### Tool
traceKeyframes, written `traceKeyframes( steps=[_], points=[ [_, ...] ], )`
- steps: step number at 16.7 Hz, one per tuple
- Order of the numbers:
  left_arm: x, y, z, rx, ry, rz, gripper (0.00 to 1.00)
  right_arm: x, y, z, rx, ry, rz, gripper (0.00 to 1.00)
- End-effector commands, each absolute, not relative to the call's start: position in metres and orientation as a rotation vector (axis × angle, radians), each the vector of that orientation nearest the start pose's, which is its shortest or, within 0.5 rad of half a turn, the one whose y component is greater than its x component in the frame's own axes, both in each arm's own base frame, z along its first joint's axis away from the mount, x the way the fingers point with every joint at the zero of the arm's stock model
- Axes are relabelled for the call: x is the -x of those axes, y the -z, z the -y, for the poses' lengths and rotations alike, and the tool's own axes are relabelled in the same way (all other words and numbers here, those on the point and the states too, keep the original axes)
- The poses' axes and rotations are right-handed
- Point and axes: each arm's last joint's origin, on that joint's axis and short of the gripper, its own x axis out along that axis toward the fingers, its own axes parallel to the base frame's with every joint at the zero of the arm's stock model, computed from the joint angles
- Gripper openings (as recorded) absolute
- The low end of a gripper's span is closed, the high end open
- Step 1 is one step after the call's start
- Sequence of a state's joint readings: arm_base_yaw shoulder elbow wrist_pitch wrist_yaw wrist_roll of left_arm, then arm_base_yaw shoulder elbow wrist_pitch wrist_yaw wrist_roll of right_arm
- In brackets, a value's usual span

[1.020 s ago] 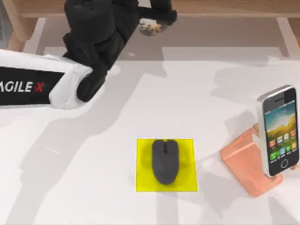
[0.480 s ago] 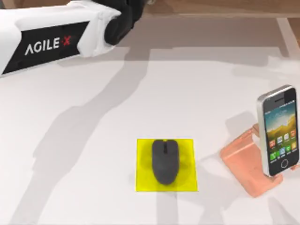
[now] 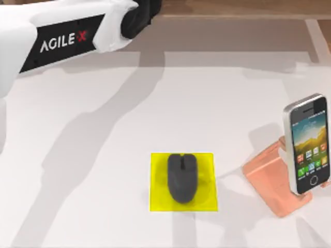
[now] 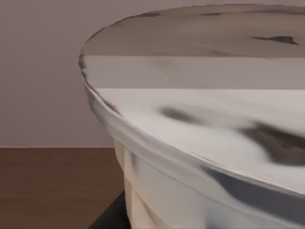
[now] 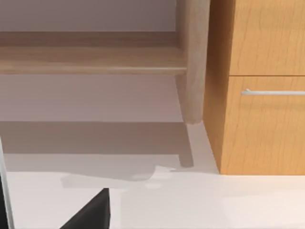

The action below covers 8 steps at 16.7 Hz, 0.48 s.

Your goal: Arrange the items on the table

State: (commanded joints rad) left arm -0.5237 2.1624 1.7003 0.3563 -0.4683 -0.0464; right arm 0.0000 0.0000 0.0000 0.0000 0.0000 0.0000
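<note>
The dark grey mouse [image 3: 182, 177] lies on a yellow pad [image 3: 183, 181] at the table's [image 3: 103, 155] front middle. At the right, the smartphone [image 3: 309, 143] leans upright on a copper-pink stand [image 3: 269, 181], screen lit. My left arm [image 3: 67, 41] reaches past the table's back edge at the upper left. Its wrist view has the cup's white lid [image 4: 200, 119] and pale body [image 4: 157, 200] very close, above a brown wooden surface [image 4: 52, 186]. A dark part of the left gripper [image 4: 108, 218] touches the cup's side. A dark part of my right gripper [image 5: 90, 212] sits low over the table.
A light wooden shelf [image 3: 232, 8] runs along the back edge of the table. The right wrist view shows its board [image 5: 90, 59], a leg [image 5: 193, 62] and a wooden cabinet with a metal handle [image 5: 271, 92] at the back right corner.
My left arm has swung back and up toward the shelf. Most of its dark wrist and all of the cup have left the top view, and the white forearm now lies across the upper left corner.
</note>
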Motion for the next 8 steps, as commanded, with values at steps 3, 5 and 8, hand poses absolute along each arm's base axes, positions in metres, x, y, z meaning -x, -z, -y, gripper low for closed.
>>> traceKeyframes(
  steps=[3,5,8],
  points=[
    [-0.4527,-0.2559,0.2408,0.010,0.035,-0.094,0.00,-0.1057,-0.1600,0.0012,0.000,0.000,0.000,1.00],
    [-0.4506,-0.2612,0.2407,0.016,0.038,-0.084,0.00,-0.1057,-0.1600,0.0012,0.000,0.000,0.000,1.00],
    [-0.4539,-0.2561,0.2390,0.011,0.031,-0.094,0.00,-0.1057,-0.1600,0.0012,0.000,0.000,0.000,1.00]
  ],
)
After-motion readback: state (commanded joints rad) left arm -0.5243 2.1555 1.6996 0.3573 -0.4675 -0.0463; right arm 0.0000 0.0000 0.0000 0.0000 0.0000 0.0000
